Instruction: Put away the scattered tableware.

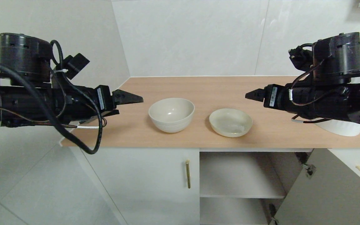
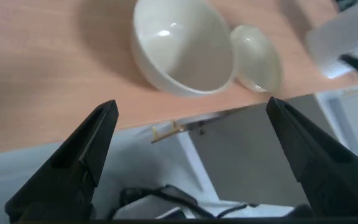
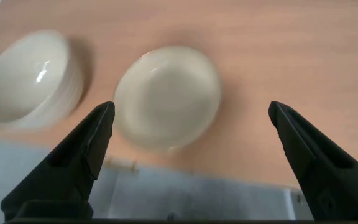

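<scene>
- The counter [image 1: 205, 89] is a long, flat slab with a light wood-grain face and a matt finish. It stretches under both sets of fingers, and its front edge is seen just behind their tips in each wrist view.
- A white cabinet [image 1: 142, 181] with smooth flat fronts is set beneath the counter. Below the gap between the fingers, one compartment stands open, with a plain white shelf [image 1: 241, 187] laid across it.
- A white rounded object [image 1: 342, 128] is partly hidden under the right arm, behind the right fingers; what it is cannot be told.
- The deep bowl [image 1: 171, 114] is round, cream and glossy, with faint ridges around its outer wall. It rests upright on the counter between the two sets of fingers, nearer the left ones.
- The shallow bowl [image 1: 230, 122] is round, pale and low-walled, with a duller sheen. It is set just beside the deep bowl, apart from it, nearer the right fingers.
- The left fingers [image 2: 82, 158] are black, tapered wedges. They are spread wide and nothing is held.
- The right fingers [image 3: 73, 162] are of the same black wedge shape. They are likewise parted wide and empty.
- A slim brass bar handle [image 1: 187, 173] is fixed upright on the closed door.
</scene>
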Robot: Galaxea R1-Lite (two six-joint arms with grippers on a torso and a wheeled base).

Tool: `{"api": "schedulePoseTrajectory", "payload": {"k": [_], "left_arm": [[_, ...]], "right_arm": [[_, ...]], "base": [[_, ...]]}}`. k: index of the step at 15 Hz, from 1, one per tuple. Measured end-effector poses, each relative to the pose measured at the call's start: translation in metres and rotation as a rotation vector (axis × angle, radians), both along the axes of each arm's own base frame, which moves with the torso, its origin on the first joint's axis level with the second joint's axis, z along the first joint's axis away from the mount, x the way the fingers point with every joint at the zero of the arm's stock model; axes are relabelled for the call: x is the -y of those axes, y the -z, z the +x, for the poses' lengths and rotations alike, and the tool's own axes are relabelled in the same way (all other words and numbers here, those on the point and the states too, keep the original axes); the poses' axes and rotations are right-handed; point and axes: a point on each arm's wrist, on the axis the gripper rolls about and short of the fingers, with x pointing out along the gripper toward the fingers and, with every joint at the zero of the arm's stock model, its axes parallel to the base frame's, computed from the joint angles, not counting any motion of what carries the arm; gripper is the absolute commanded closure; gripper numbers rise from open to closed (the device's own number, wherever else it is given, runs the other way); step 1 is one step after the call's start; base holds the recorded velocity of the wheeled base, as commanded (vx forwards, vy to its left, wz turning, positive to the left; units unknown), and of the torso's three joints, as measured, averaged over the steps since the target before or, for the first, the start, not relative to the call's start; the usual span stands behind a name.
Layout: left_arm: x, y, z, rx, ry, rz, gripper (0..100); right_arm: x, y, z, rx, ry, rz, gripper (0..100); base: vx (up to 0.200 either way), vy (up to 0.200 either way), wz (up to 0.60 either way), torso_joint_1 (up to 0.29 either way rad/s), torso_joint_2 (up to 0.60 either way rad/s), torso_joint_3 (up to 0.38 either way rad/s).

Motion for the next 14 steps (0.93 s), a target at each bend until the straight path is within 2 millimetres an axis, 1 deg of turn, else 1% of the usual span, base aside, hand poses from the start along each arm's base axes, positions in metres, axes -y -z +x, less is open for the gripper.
{"api": "schedulePoseTrajectory", "payload": {"k": [1, 4, 5, 7, 11, 14], "left_arm": [[0.006, 0.004, 0.007, 0.001, -0.054, 0.016, 0], [0.032, 0.022, 0.033, 0.029, -0.214, 0.053, 0], [0.041, 0.031, 0.042, 0.033, -0.245, 0.067, 0], [0.053, 0.044, 0.05, 0.014, -0.235, 0.079, 0], [0.059, 0.057, 0.058, -0.014, -0.227, 0.092, 0], [0.061, 0.063, 0.061, -0.021, -0.225, 0.096, 0]], "right_arm": [[-0.001, 0.002, 0.003, 0.001, 0.006, -0.001, 0], [-0.003, 0.01, 0.008, -0.018, 0.01, -0.011, 0], [-0.004, 0.011, 0.009, -0.022, 0.01, -0.013, 0], [-0.004, 0.013, 0.009, -0.027, 0.009, -0.016, 0], [-0.005, 0.014, 0.01, -0.03, 0.01, -0.018, 0], [-0.005, 0.014, 0.01, -0.03, 0.01, -0.018, 0]], "base": [[0.0, 0.0, 0.0, 0.0, 0.0, 0.0], [0.0, 0.0, 0.0, 0.0, 0.0, 0.0], [0.0, 0.0, 0.0, 0.0, 0.0, 0.0], [0.0, 0.0, 0.0, 0.0, 0.0, 0.0], [0.0, 0.0, 0.0, 0.0, 0.0, 0.0], [0.0, 0.0, 0.0, 0.0, 0.0, 0.0]]}}
